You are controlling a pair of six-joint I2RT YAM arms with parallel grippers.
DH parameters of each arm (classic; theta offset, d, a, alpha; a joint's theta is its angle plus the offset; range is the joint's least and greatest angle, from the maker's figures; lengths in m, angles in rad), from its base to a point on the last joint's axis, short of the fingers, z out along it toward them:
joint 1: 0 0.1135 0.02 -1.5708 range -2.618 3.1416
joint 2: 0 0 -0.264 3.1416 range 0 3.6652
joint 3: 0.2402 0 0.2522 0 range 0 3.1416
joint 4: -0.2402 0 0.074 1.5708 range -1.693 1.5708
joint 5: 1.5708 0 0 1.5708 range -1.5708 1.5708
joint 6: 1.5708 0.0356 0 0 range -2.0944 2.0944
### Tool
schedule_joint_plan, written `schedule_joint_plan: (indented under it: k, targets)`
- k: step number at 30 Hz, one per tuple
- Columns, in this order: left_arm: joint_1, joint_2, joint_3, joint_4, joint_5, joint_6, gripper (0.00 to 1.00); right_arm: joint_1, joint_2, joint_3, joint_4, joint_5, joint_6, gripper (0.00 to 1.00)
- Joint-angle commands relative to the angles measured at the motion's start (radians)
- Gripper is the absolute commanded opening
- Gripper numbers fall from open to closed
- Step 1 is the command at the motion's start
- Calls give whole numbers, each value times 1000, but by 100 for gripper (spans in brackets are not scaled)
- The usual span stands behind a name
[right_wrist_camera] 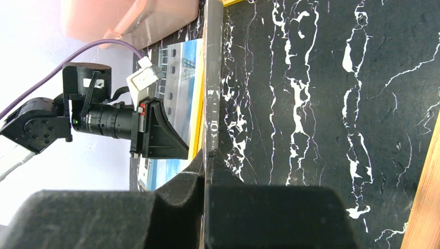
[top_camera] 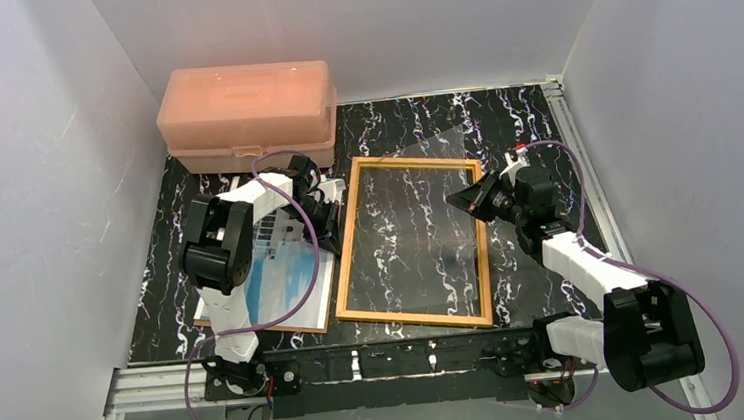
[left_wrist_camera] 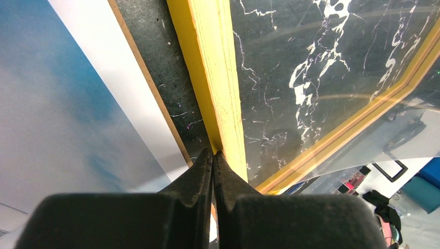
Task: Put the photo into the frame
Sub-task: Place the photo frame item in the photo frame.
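Note:
The frame (top_camera: pixel 412 317) lies flat in the middle of the table, its back edge orange-brown and its rail (left_wrist_camera: pixel 218 67) bright yellow. The photo (top_camera: pixel 288 277), blue sky with a white building, rests left of it on a brown backing board (left_wrist_camera: pixel 142 78), partly under my left arm. My left gripper (top_camera: pixel 331 211) is shut with nothing between its fingers, tips (left_wrist_camera: pixel 214 154) against the frame's left rail. My right gripper (top_camera: pixel 462 200) is shut on the edge of a clear pane (right_wrist_camera: pixel 211 78), which is tilted up over the frame's right side.
A pink plastic box (top_camera: pixel 245 115) stands at the back left, just behind the left arm. White walls close in both sides. The metal rail (top_camera: pixel 360 361) with the arm bases runs along the near edge of the black marbled tabletop (top_camera: pixel 531 117).

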Motion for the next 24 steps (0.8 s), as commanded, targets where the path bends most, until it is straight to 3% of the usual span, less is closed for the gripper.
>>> schedule_joint_plan:
  k: [1,24]
  targets:
    - [-9,-42,17,-7,65,1,0,29,9,-5,69,-27,6,1]
    - [-8,-38,30,-17,67,11,0,34,63,28,60,-20,-20,1]
